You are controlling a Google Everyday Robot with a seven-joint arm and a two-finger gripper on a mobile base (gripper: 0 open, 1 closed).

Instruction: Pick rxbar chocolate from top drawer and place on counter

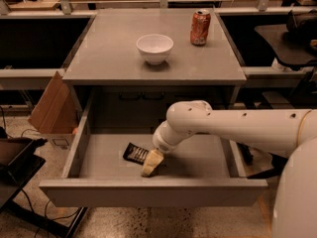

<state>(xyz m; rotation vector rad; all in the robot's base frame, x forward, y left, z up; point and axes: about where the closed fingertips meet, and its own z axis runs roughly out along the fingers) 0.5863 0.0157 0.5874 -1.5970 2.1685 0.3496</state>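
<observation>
Here, rxbar chocolate just beside pincer, inside top drawer.

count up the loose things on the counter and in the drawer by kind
bowl: 1, white, on the counter
can: 1, orange, on the counter
rxbar chocolate: 1, black, in the top drawer
total: 3
The tool is low in the top drawer, at the bar's right end.

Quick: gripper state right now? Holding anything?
Gripper: low in the top drawer, at the right end of the rxbar chocolate; open or closed cannot be told, nor whether it holds anything. The bar lies on the drawer floor.
</observation>
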